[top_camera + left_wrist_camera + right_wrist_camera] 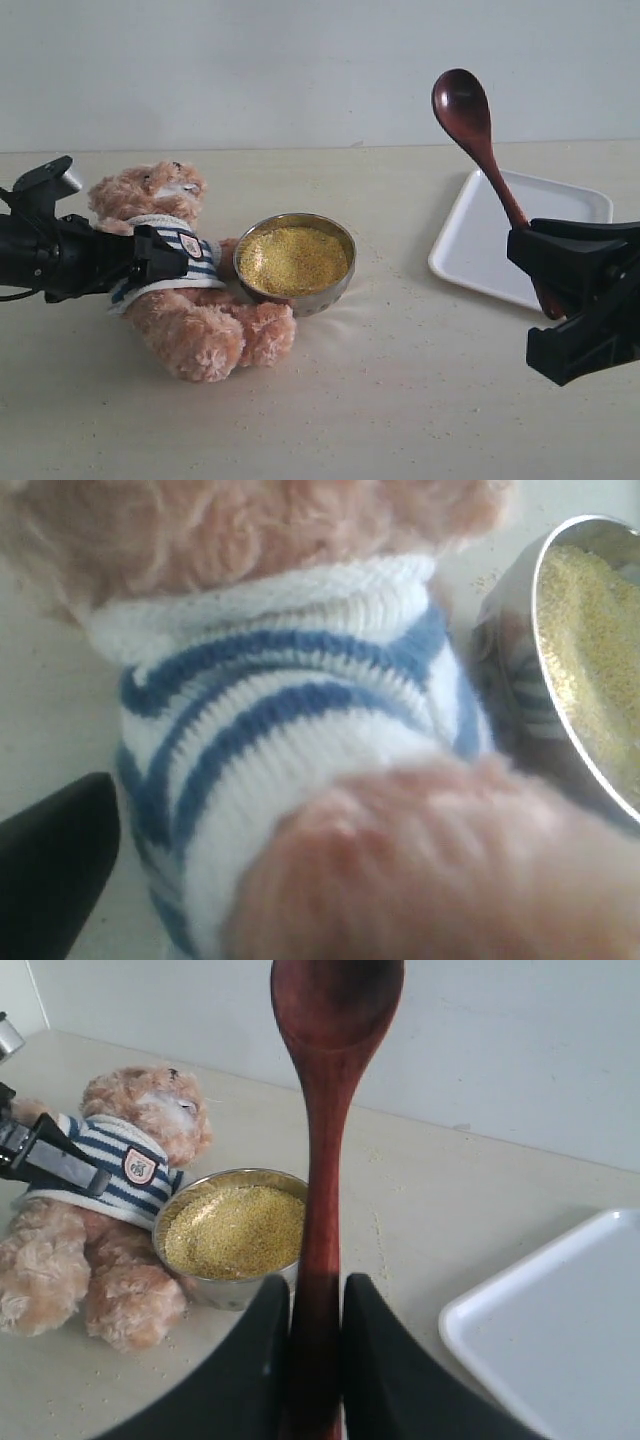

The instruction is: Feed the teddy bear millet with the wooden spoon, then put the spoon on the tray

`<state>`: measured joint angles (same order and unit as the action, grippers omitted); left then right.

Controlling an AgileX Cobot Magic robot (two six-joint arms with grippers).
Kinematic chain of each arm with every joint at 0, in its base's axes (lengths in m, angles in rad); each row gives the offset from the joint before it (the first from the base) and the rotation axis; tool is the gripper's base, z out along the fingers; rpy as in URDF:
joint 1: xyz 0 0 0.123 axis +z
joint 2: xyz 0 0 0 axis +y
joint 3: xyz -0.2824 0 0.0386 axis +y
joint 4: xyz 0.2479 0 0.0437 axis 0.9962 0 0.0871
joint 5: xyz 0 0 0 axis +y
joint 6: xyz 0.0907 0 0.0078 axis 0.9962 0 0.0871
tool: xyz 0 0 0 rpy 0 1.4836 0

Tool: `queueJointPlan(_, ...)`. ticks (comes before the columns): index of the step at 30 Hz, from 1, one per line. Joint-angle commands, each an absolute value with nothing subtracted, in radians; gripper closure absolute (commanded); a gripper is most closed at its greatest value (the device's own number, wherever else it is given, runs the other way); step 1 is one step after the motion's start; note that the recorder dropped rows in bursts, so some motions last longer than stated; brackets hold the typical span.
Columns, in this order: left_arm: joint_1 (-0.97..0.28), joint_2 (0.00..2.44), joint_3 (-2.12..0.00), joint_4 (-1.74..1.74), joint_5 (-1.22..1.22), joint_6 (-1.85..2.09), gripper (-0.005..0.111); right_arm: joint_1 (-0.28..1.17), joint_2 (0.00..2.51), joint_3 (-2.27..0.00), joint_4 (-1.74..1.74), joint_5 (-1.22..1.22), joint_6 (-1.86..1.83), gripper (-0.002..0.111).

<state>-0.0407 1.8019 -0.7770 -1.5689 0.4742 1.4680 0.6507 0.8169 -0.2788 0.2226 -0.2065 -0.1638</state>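
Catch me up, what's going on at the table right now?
The right gripper is shut on the handle of the wooden spoon and holds it bowl end up, off by the tray. The spoon is away from both the millet and the bear's face. The left gripper has its jaws wide around the teddy bear at its striped shirt. I cannot tell whether they press on it.
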Motion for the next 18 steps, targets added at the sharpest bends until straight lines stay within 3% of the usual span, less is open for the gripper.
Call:
queueJointPlan(1,-0.048,1.847,-0.781,-1.57,0.474,1.458,0.028,0.649,0.812,-0.282,0.22,-0.222,-0.173,0.108)
queueJointPlan(8,-0.039,1.85,-0.781,-1.565,0.591,1.403,0.101,0.649,0.812,-0.284,0.206,-0.203,-0.175,0.108)
queueJointPlan(18,0.028,1.634,-0.781,-1.282,0.65,1.24,0.102,0.649,0.884,-0.543,0.114,0.196,-0.242,0.108)
